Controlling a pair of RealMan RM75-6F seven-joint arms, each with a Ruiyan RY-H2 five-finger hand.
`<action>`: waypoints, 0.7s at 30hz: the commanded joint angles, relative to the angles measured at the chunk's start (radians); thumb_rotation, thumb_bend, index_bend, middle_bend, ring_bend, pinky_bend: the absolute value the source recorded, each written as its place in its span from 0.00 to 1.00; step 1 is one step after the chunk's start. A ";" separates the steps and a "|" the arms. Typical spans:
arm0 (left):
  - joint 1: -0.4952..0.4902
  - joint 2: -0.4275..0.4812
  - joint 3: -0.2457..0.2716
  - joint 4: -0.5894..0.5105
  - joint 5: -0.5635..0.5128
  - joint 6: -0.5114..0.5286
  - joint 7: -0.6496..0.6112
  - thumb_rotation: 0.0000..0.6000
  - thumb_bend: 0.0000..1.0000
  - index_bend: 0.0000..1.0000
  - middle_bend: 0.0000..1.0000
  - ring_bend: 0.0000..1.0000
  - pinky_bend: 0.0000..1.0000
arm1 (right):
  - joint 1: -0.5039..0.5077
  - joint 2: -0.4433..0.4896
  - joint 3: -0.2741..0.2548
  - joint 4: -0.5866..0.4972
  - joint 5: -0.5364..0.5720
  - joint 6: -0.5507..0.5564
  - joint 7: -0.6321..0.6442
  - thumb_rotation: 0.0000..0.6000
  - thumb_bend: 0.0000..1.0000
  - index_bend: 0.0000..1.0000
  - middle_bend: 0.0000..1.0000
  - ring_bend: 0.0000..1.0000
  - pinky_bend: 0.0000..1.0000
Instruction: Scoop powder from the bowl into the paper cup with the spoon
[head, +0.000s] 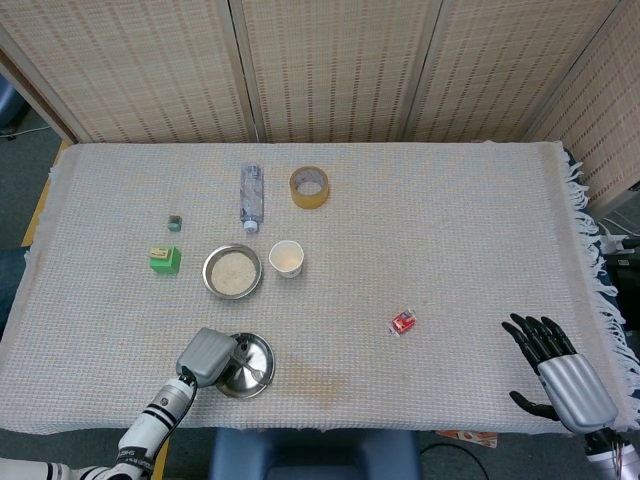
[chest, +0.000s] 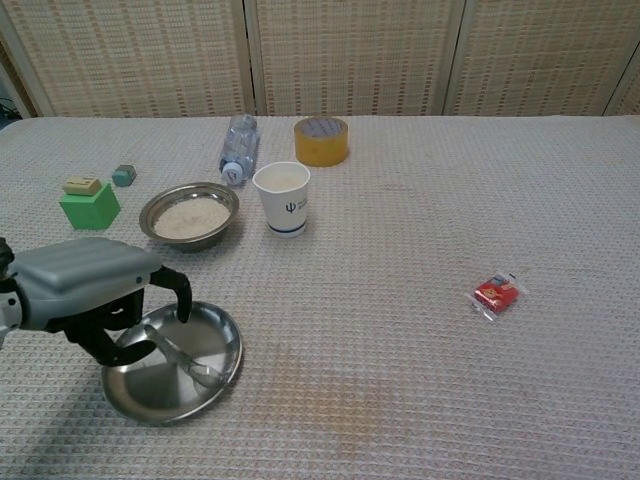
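While the left hand (chest: 85, 290) releases the spoon (chest: 183, 358) over the plate (chest: 215, 328); right hand (head: 560, 365) released.

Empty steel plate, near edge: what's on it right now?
The spoon lies across the steel plate, bowl end down on the metal. The left hand is over the plate's left side and the spoon's handle end, but has let go of the handle.

left hand (chest: 85, 295) sits over the plate (chest: 215, 375) at the near edge. path up to bowl (chest: 190, 215) and cup (chest: 282, 198) is bare cloth. bottle (chest: 236, 148) and tape (chest: 321, 140) crowd in behind them, green block (chest: 89, 208) stands left of the bowl. wide open cloth mid-table, only a red packet (chest: 497, 295) there.
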 joint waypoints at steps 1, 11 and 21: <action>-0.004 0.004 -0.008 -0.007 -0.023 -0.015 -0.013 1.00 0.39 0.20 1.00 1.00 1.00 | 0.001 0.000 0.000 0.000 0.000 -0.002 0.001 1.00 0.09 0.00 0.00 0.00 0.00; 0.111 0.165 0.008 -0.078 0.215 0.104 -0.313 1.00 0.39 0.05 0.76 0.75 0.90 | -0.002 -0.005 0.011 0.011 0.009 0.012 0.006 1.00 0.10 0.00 0.00 0.00 0.00; 0.441 0.214 0.026 0.243 0.497 0.541 -1.046 1.00 0.38 0.00 0.02 0.00 0.14 | 0.010 -0.042 0.029 0.026 0.041 -0.018 -0.038 1.00 0.10 0.00 0.00 0.00 0.00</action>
